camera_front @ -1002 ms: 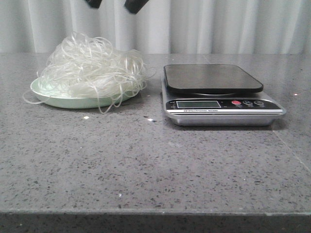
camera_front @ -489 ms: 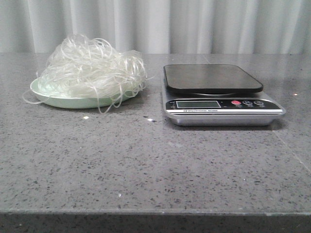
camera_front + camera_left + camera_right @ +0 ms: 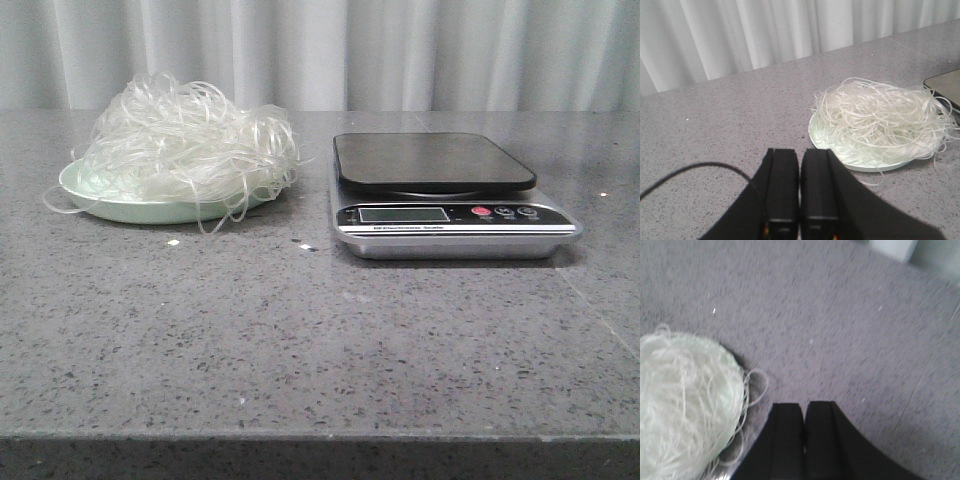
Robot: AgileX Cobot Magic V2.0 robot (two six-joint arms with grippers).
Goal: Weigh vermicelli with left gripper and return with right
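Observation:
The vermicelli (image 3: pixel 185 140), a fluffy tangle of whitish translucent strands, lies heaped on a pale green plate (image 3: pixel 85 195) at the left of the table. It also shows in the left wrist view (image 3: pixel 880 120) and the right wrist view (image 3: pixel 680 405). The kitchen scale (image 3: pixel 440 190), silver with a black platform, stands to its right with nothing on it. My left gripper (image 3: pixel 799 152) is shut and empty, above the table short of the plate. My right gripper (image 3: pixel 804 406) is shut and empty, beside the vermicelli. Neither gripper shows in the front view.
The grey speckled tabletop (image 3: pixel 300 330) runs to a front edge near the bottom. A white curtain (image 3: pixel 350 50) hangs behind the table. A thin black cable (image 3: pixel 690 170) loops beside my left gripper. Small white crumbs (image 3: pixel 173 242) lie in front of the plate.
A second ago two dark gripper tips showed at the top of the front view; they have left the picture. The view has shifted slightly. Vermicelli and scale have not moved.

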